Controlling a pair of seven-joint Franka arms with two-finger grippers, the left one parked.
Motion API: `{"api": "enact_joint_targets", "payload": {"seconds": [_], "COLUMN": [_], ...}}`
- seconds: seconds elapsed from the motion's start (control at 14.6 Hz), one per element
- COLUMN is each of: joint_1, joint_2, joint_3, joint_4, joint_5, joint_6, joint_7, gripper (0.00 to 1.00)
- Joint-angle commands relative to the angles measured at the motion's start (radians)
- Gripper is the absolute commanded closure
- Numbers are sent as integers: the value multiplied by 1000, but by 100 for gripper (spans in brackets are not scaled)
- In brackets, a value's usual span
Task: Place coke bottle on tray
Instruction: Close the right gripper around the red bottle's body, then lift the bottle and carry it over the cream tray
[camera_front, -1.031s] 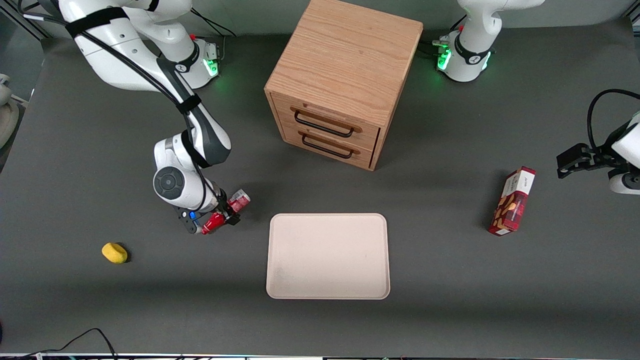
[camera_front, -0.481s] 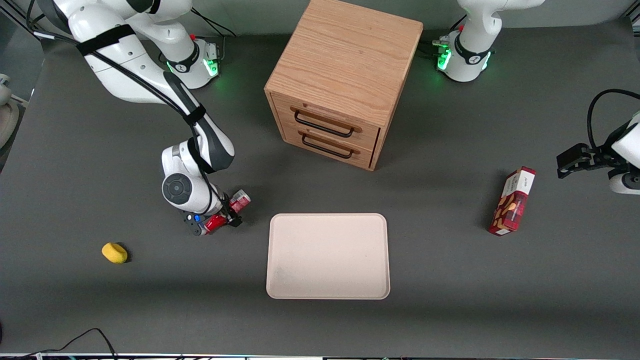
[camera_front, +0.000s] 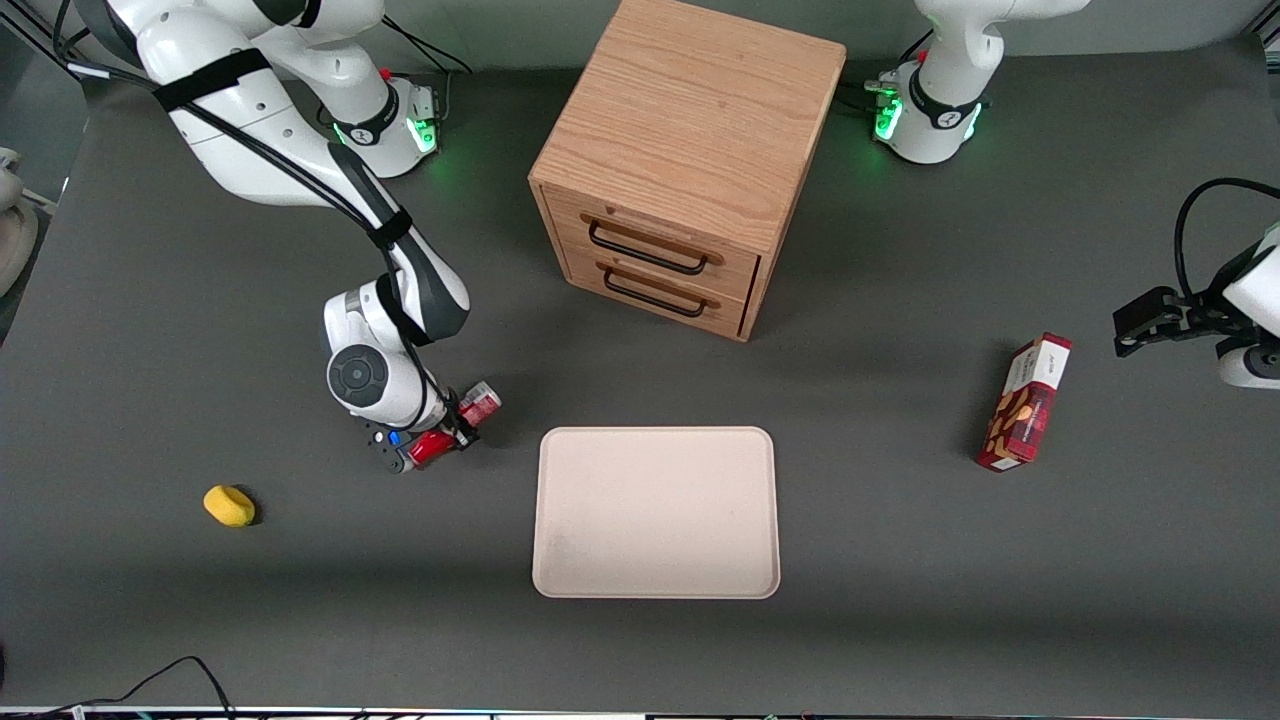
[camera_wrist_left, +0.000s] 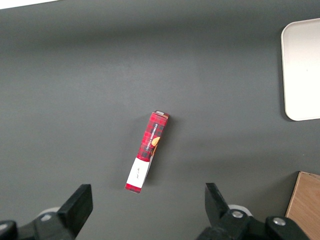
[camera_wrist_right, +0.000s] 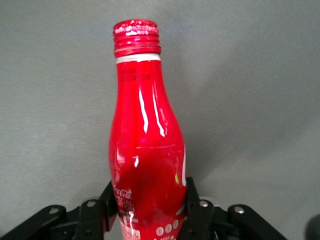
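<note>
Both claw (camera_front: 446, 437) fingers clamp coke bottle (camera_wrist_right: 146, 150) beside tray (camera_front: 656, 512).

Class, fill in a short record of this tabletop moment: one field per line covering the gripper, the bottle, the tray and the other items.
gripper: right arm's gripper, shut on the coke bottle, beside the tray
bottle: slim red coke bottle, lying in the fingers, not on the tray
tray: flat beige rectangular tray, nothing on it
drawers: wooden two-drawer cabinet, both shut
others: red snack box; yellow lemon
</note>
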Motion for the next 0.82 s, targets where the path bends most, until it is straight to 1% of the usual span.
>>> {"api": "enact_joint_targets", "payload": {"seconds": [0.0, 0.21, 0.41, 0.55, 0.69, 0.76], "joint_1": [7, 4, 47, 76, 104, 109], "joint_2": [-75, -54, 23, 84, 146, 187], "joint_3": [4, 38, 50, 51, 51, 51], "joint_4": [42, 276, 523, 658, 764, 810], "joint_5": [-42, -40, -40, -36, -36, -34], "joint_6": [-56, -246, -360, -382, -380, -371], "joint_7": [-26, -150, -213, -307, -465, -526], "gripper": [87, 87, 87, 87, 87, 88]}}
